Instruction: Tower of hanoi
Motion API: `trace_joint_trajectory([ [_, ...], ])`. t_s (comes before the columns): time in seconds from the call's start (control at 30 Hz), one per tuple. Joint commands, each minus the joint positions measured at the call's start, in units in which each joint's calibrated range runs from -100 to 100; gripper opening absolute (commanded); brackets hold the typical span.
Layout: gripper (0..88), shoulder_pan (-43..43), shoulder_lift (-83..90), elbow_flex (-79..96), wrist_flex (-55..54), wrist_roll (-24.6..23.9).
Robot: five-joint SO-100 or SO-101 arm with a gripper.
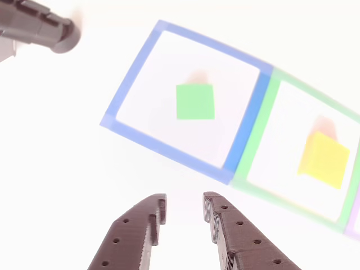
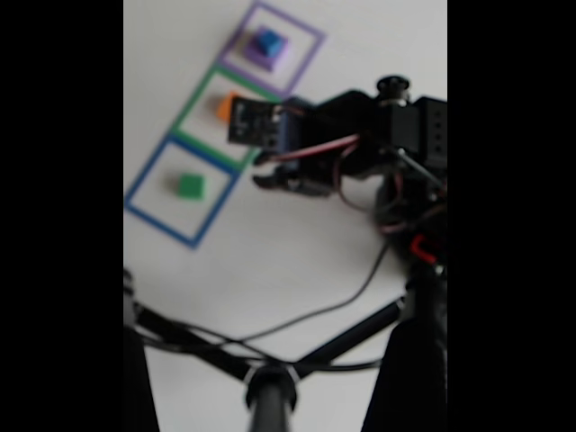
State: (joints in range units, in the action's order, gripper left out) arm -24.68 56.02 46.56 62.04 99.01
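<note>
The green cube (image 1: 195, 102) (image 2: 190, 185) sits inside the flat blue square outline (image 1: 132, 79) (image 2: 144, 211). An orange cube (image 1: 323, 159) (image 2: 224, 105), washed out to yellow in the other view, rests inside the green outline (image 1: 264, 121); the arm partly covers it in the fixed view. On the pale-purple slab (image 2: 256, 58), inside the purple outline, sits the small blue cube (image 2: 267, 41). My gripper (image 1: 184, 199) (image 2: 263, 175) hovers over bare table just outside the blue outline, open, with nothing between its dark fingers (image 1: 230, 225).
A black tripod-like stand (image 2: 270, 387) and a loose cable (image 2: 342, 301) cross the table in the near part of the fixed view. A dark cylindrical part (image 1: 48, 28) juts in at the top left of the other view. The arm body (image 2: 396, 135) stands at the right.
</note>
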Motion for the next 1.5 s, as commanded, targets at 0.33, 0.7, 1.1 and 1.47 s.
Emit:
trace_joint_trajectory([
  [0.33, 39.9, 2.1, -0.2, 25.7, -45.4, 1.0],
  [0.7, 45.2, 8.9, -14.2, 35.8, -73.4, 1.0],
  [1.1, 44.8, 7.5, -38.9, 34.3, -96.6, 1.0],
  [1.47, 44.7, 7.3, -56.7, 26.3, -106.1, 1.0],
])
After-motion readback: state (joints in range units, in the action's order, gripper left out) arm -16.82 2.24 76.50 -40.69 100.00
